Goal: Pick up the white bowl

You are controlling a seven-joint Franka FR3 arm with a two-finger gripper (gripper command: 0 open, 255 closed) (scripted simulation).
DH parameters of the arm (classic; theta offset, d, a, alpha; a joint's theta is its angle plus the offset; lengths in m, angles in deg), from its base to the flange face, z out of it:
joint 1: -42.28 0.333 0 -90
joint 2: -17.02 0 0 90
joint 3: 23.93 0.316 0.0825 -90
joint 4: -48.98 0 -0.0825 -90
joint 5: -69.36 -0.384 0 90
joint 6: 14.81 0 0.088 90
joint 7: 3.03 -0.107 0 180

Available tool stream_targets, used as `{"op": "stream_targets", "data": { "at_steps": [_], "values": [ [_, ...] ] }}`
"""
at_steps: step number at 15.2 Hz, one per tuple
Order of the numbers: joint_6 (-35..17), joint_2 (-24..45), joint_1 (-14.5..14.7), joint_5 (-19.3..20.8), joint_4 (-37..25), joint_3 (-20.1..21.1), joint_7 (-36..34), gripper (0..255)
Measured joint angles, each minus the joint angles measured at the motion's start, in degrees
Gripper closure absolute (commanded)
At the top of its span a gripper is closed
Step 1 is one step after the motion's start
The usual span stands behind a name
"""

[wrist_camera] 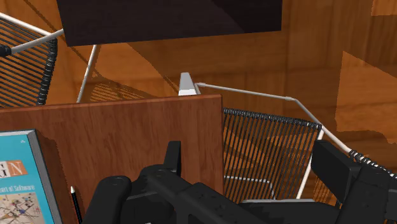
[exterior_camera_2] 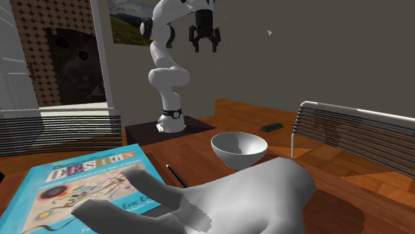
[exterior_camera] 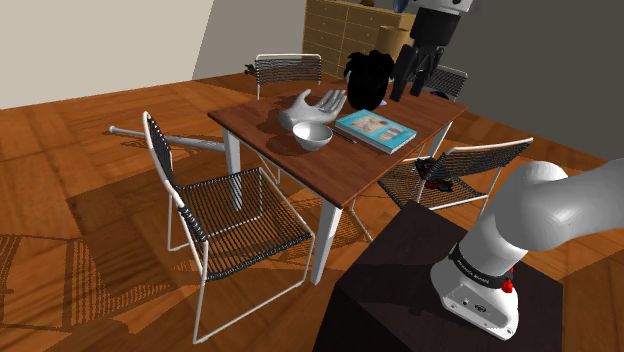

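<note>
— Progress on the pick-up: how far had it got?
— Hardly begun, by my reading. The white bowl (exterior_camera: 312,137) sat upright on the desk (exterior_camera: 345,172), untouched. The claw (exterior_camera: 415,68) hung high over the desk's far side in the shoulder view, well apart from it.
— And the claw's state?
— Spread wide, with nothing between its fingers (wrist_camera: 347,175). The wrist view showed them standing apart above the desk's corner and a chair seat (wrist_camera: 267,153) beyond it.
— So what was left?
— Everything, I judged: crossing to the bowl, coming down, closing on the rim, lifting.
— Where was the bowl among the other things?
— Near the desk's edge on the shoulder view's left. A pale model hand (exterior_camera: 312,104) was just behind it and a blue book (exterior_camera: 375,129) just beside it on the right. In the second exterior view a thin pencil (exterior_camera_2: 175,175) lay between book and bowl.
— Enough room to come down?
— From above, yes, I thought; nothing stood over the bowl. The tight sides faced the model hand and the book, so a finger dropped there might have knocked either. The side toward the desk's edge was free. A shove that way, though, could have slid the bowl toward the drop, where a wire chair (exterior_camera: 235,210) stood.
— Anything along the path?
— A shaggy black object (exterior_camera: 367,78) stood near the claw in the shoulder view. A low sweep could have clipped it, so a high crossing looked safer.
</note>
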Motion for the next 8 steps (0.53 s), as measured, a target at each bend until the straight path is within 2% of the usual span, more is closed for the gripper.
{"op": "stream_targets", "data": {
  "at_steps": [3, 8],
  "values": [
    [-1.6, 1.7, -0.1, 0.2, 0.1, -0.1, 0.4, 0],
    [-9.0, 11.1, -0.8, 0.9, -1.1, -0.4, 1.8, 0]
  ]
}}
